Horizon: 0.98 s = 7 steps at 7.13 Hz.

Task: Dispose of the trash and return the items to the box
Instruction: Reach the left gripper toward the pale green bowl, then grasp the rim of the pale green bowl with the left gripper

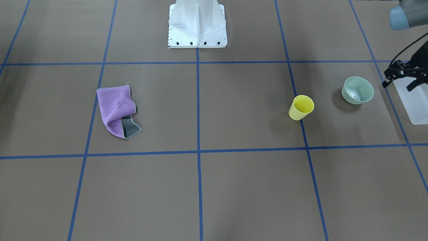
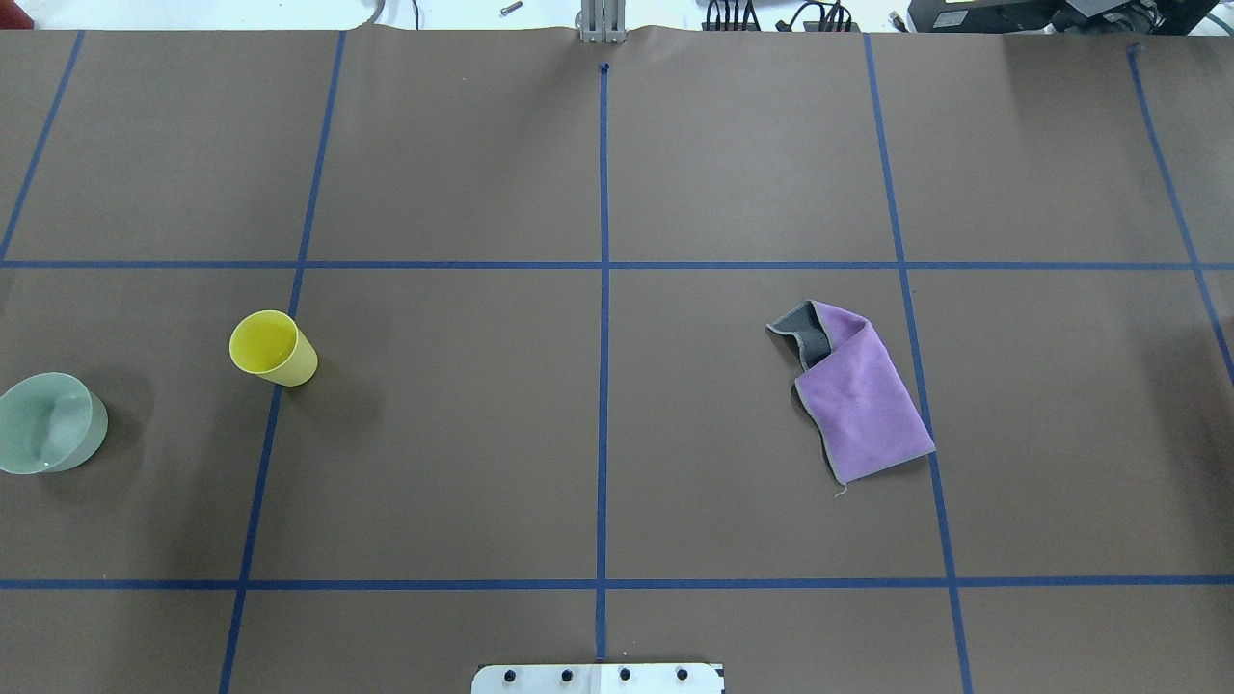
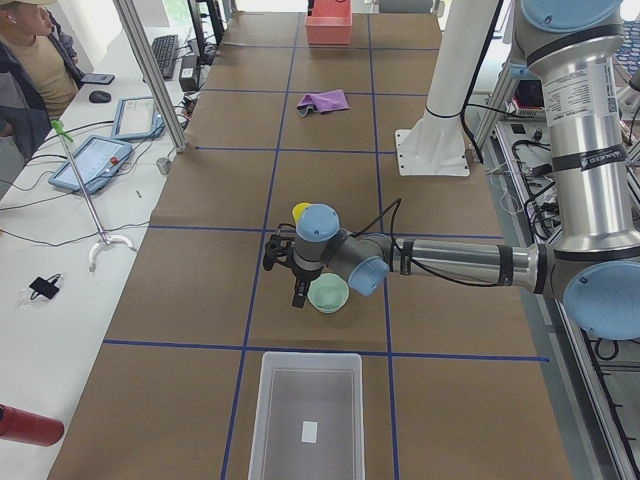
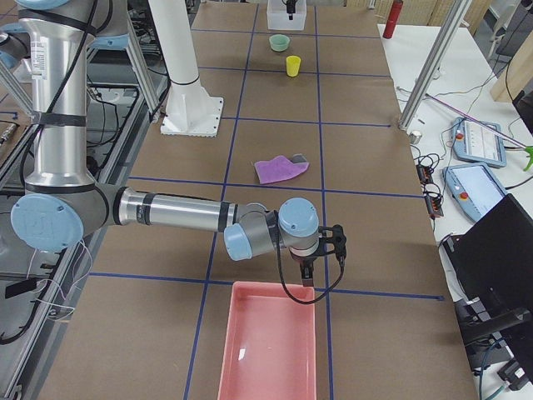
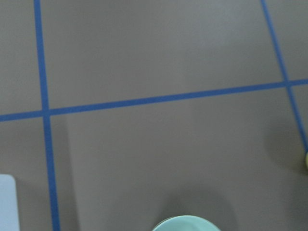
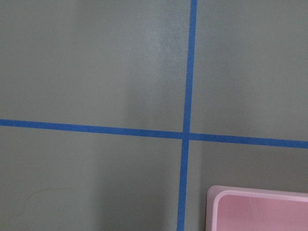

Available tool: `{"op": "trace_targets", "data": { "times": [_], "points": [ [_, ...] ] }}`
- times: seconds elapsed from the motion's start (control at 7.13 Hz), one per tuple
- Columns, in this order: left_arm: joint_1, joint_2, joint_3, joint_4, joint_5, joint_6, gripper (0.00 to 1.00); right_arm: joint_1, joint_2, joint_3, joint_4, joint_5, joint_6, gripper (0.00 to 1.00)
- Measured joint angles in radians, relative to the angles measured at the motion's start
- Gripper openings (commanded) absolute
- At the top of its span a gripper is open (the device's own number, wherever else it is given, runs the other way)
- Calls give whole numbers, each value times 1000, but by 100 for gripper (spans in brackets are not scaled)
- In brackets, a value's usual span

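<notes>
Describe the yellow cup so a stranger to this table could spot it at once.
Start at the frosted white bin at the robot's left end of the brown table. Next to it sits a mint-green bowl; past that, toward the table's middle, stands the yellow cup, upright by a blue tape line. Nothing else on the table is yellow.

No word, number or brand can be read with certainty in any view. The upright tube of the left arm point(image 3: 585, 130) carries a faint line of small print, too small to make out. A small white label point(image 3: 310, 431) shows at the bottom of the box point(image 3: 310, 357), with no writing that can be seen on it. The tablet screens point(image 3: 88, 162) beside the worktop point(image 3: 450, 300) are too blurred to read.
</notes>
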Motion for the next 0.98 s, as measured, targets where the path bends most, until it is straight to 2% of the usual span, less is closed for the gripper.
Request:
{"op": "trace_targets", "data": {
  "times": [0.28, 0.42, 0.56, 0.7, 0.98],
  "points": [
    [129, -3, 74, -91, 31, -16, 98, -15, 1, 1, 8, -1, 5, 100],
    [162, 1, 113, -154, 35, -19, 82, -18, 2, 1, 10, -2, 6, 100],
    [175, 4, 154, -210, 36, -23, 14, -21, 1, 0, 11, -4, 6, 100],
    [181, 4, 182, -245, 36, -26, 0, -22, 0, 0, 11, -4, 6, 100],
    [180, 6, 192, -267, 6, -37, 0, -22, -2, 0, 11, -4, 7, 100]
  ]
}}
